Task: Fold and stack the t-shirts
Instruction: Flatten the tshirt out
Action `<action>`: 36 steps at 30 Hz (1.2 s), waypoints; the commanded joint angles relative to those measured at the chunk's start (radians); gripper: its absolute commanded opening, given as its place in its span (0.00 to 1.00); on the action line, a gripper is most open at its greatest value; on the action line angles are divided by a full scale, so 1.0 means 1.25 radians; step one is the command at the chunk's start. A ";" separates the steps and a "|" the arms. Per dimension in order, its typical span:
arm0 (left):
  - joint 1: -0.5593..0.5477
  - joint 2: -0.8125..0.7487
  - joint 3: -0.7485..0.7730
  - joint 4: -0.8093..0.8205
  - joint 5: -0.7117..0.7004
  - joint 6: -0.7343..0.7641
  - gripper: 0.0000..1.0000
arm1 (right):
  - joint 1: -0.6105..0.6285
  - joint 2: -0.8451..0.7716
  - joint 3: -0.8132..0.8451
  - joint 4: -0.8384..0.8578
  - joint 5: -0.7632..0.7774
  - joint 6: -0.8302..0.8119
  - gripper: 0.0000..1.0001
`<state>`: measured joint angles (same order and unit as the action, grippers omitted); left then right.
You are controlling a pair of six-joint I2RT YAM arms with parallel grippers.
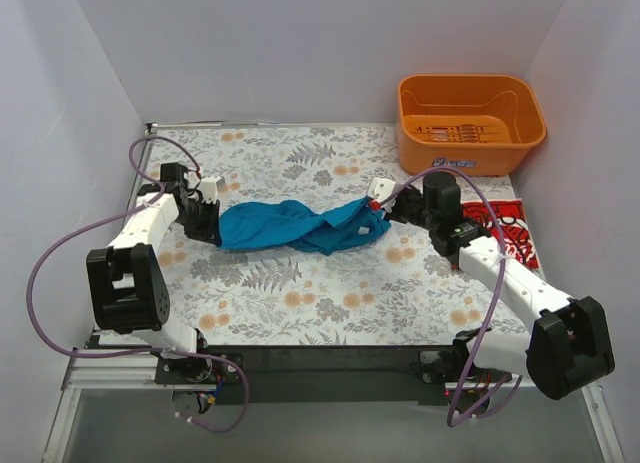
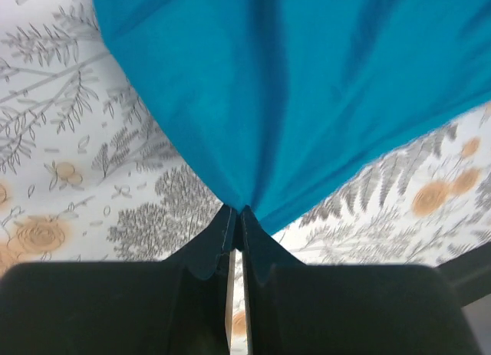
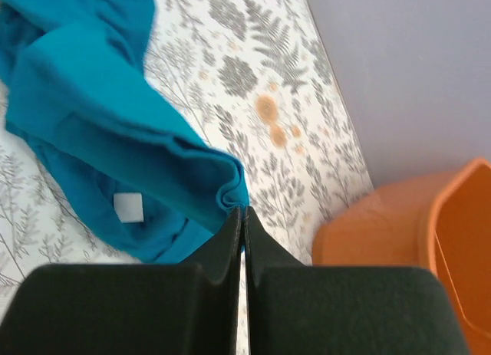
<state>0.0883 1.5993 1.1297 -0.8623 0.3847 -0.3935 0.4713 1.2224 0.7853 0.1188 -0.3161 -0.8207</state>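
Observation:
The teal-blue t-shirt (image 1: pixel 290 226) is stretched in a bunched band across the table's middle, between my two grippers. My left gripper (image 1: pixel 207 215) is shut on its left end; in the left wrist view the cloth (image 2: pixel 307 87) fans out from the closed fingertips (image 2: pixel 239 213). My right gripper (image 1: pixel 383 207) is shut on its right end; in the right wrist view a folded edge of the shirt (image 3: pixel 100 133) with a white label is pinched at the tips (image 3: pixel 242 213). The red t-shirt with white lettering (image 1: pixel 505 231) lies at the right edge, partly under my right arm.
An orange plastic basket (image 1: pixel 470 123) stands at the back right corner, also in the right wrist view (image 3: pixel 414 240). The table carries a floral cloth (image 1: pixel 300 303). Purple cables loop beside both arms. White walls enclose the table on three sides.

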 commanded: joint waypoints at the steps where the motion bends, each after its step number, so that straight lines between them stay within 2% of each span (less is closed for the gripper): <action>1: 0.003 -0.073 -0.043 -0.026 -0.029 0.142 0.00 | -0.046 -0.040 0.038 -0.097 0.011 0.030 0.01; 2: 0.003 -0.072 -0.048 -0.030 -0.034 0.156 0.00 | -0.062 -0.044 0.043 -0.121 0.012 0.028 0.01; 3: 0.003 -0.068 -0.052 -0.043 -0.037 0.177 0.05 | -0.068 -0.045 0.045 -0.128 0.012 0.027 0.01; 4: 0.003 -0.063 -0.044 -0.050 -0.034 0.187 0.13 | -0.071 -0.048 0.048 -0.133 0.011 0.025 0.01; 5: 0.005 -0.055 -0.037 -0.060 -0.033 0.197 0.29 | -0.078 -0.049 0.052 -0.140 0.011 0.017 0.01; 7: 0.016 -0.054 -0.013 -0.073 -0.021 0.225 0.47 | -0.080 -0.048 0.055 -0.144 0.007 0.010 0.01; 9: 0.043 -0.046 0.041 -0.105 0.032 0.259 0.62 | -0.084 -0.047 0.058 -0.150 0.004 -0.002 0.01; 10: 0.051 -0.041 0.059 -0.122 0.049 0.303 0.64 | -0.084 -0.047 0.059 -0.152 0.004 -0.004 0.01; 13: 0.063 -0.019 0.102 -0.180 0.103 0.374 0.65 | -0.089 -0.044 0.058 -0.158 0.005 -0.011 0.01; 14: 0.063 -0.013 0.104 -0.224 0.137 0.449 0.61 | -0.090 -0.046 0.055 -0.158 0.007 -0.013 0.01; 15: 0.063 -0.014 0.095 -0.230 0.146 0.478 0.61 | -0.090 -0.047 0.054 -0.158 0.012 -0.013 0.01; 16: 0.064 -0.017 0.082 -0.223 0.147 0.490 0.57 | -0.092 -0.048 0.054 -0.156 0.018 -0.015 0.01; 18: 0.063 -0.017 0.049 -0.176 0.137 0.479 0.50 | -0.101 -0.045 0.055 -0.156 0.044 -0.012 0.01; 19: 0.063 -0.006 0.044 -0.166 0.135 0.478 0.42 | -0.108 -0.040 0.058 -0.156 0.055 -0.006 0.01; 20: 0.062 0.003 0.042 -0.148 0.128 0.467 0.39 | -0.124 -0.038 0.060 -0.154 0.061 -0.004 0.01; 23: 0.062 0.064 0.079 -0.076 0.075 0.337 0.21 | -0.146 -0.027 0.079 -0.154 0.089 0.010 0.01; 25: 0.062 0.101 0.123 -0.075 0.059 0.273 0.17 | -0.157 -0.013 0.096 -0.153 0.106 0.018 0.01; 29: 0.058 0.137 0.126 -0.054 0.070 0.231 0.18 | -0.172 -0.011 0.100 -0.152 0.101 0.026 0.01; 30: 0.055 0.144 0.126 -0.044 0.068 0.220 0.26 | -0.173 -0.013 0.098 -0.150 0.095 0.025 0.01; 33: 0.047 0.161 0.121 -0.016 0.058 0.176 0.39 | -0.173 -0.012 0.096 -0.152 0.087 0.021 0.01; 36: 0.030 0.183 0.118 0.011 0.054 0.133 0.41 | -0.173 -0.011 0.096 -0.152 0.076 0.020 0.01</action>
<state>0.1486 1.8153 1.2564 -0.9119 0.4576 -0.1516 0.2573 1.2110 0.8684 -0.0879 -0.2092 -0.8074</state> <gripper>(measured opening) 0.407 0.021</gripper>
